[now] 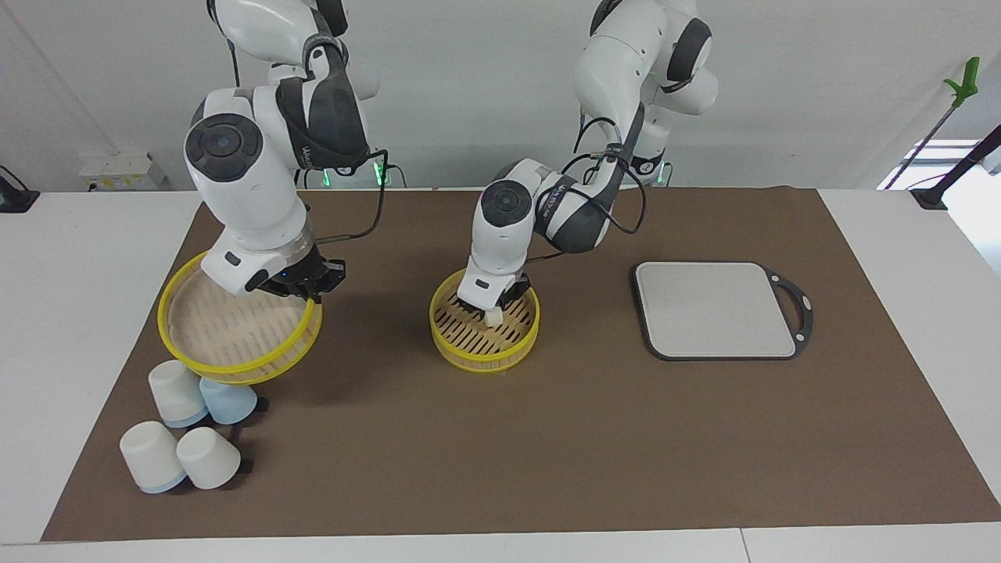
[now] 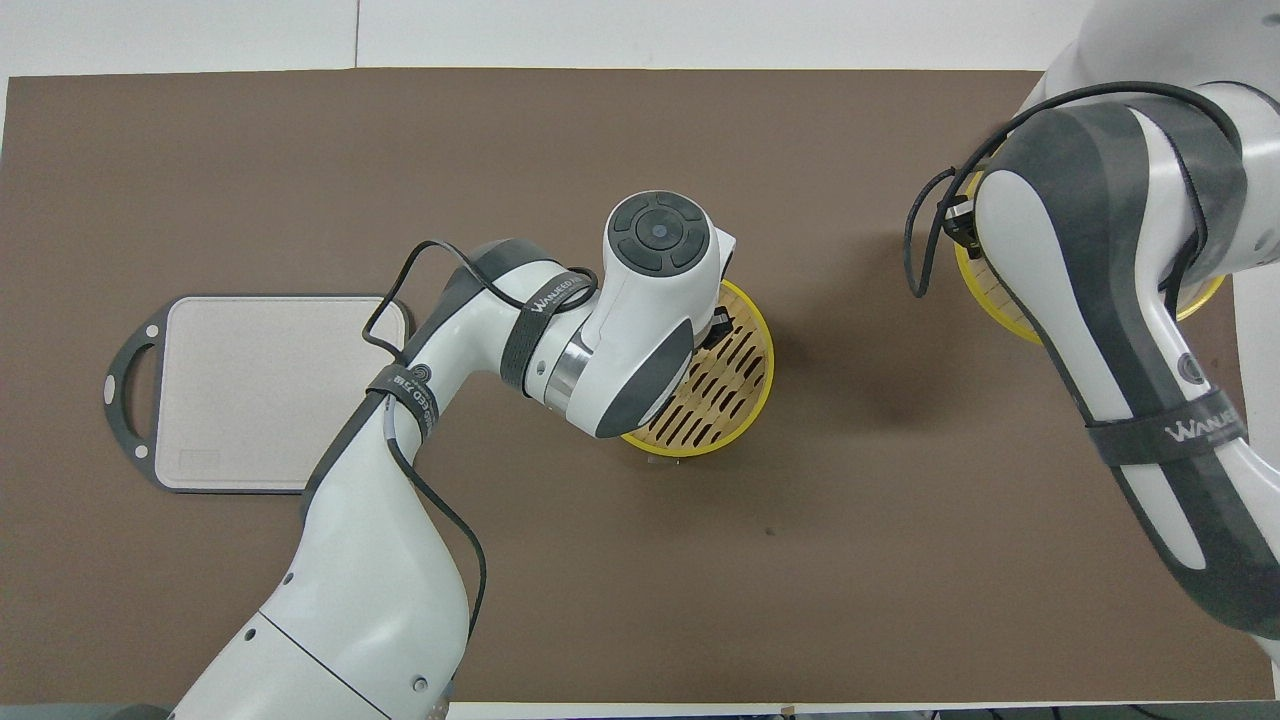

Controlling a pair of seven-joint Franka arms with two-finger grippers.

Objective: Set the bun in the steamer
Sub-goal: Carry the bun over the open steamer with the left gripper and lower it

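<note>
In the facing view we see the left gripper (image 1: 491, 310) down inside the steamer (image 1: 484, 345) at the middle of the mat (image 1: 547, 438), its fingers closed on the bun (image 1: 494, 316), which sits at or just above the slatted floor; we cannot tell whether it touches. The right gripper (image 1: 301, 283) is clamped shut on the rim of a lid (image 1: 235, 344), a wider yellow-rimmed round held tilted above the mat at the right arm's end. Four cups (image 1: 184, 430) lie farther from the robots than the lid, and a board (image 1: 715, 309) lies flat toward the left arm's end, well apart from the steamer. In the overhead view we see the left arm reach in over the board's (image 2: 250, 390) corner, its wrist covering the half of the steamer (image 2: 735, 390) nearer that arm, so the bun and fingertips are hidden. The right arm covers most of the lid (image 2: 985, 295), of which only a yellow edge and some slats show; its gripper is partly hidden too.
</note>
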